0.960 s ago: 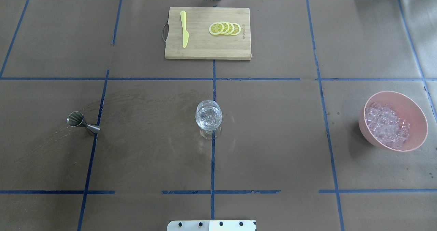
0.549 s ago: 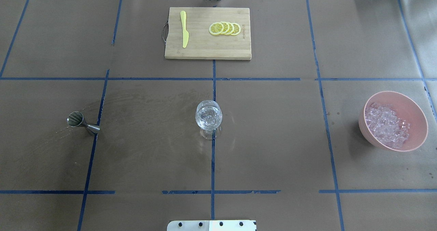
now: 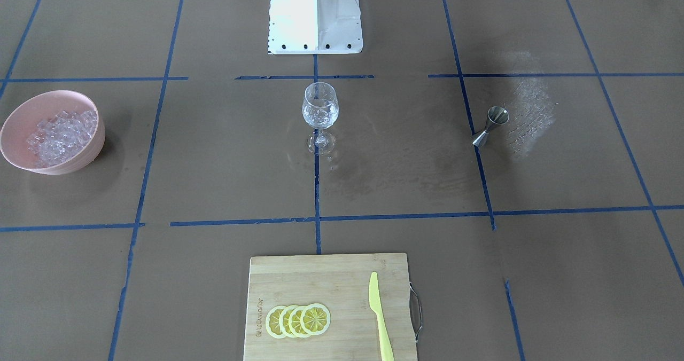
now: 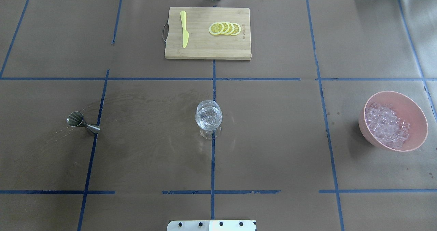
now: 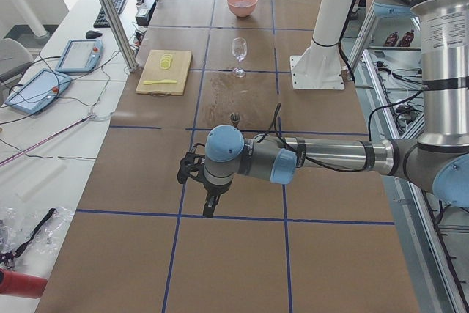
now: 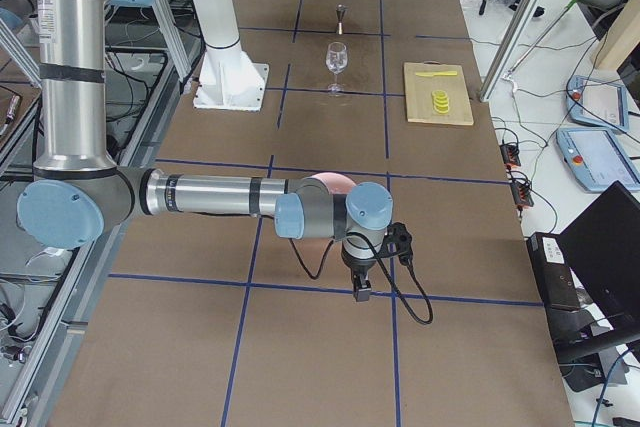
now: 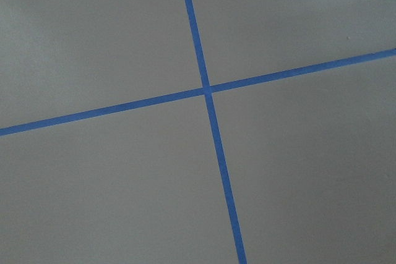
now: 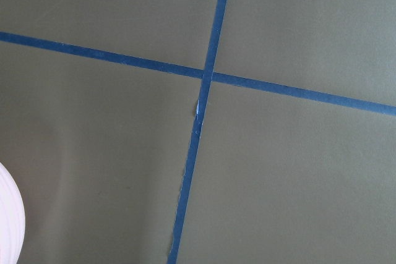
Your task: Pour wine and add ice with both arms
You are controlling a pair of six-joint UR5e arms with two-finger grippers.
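One bowl [image 4: 413, 116] of ice [image 4: 385, 125], one glass [image 4: 208, 116]

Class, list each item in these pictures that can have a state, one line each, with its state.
Glass: upright, no dark liquid seen.
Measuring cup: upright, contents unclear.
Bowl: holding ice.
Lemon slices: overlapping, on the board.
Knife: flat on the board.
Left gripper: above the table, opening unclear.
Right gripper: above the table, opening unclear.
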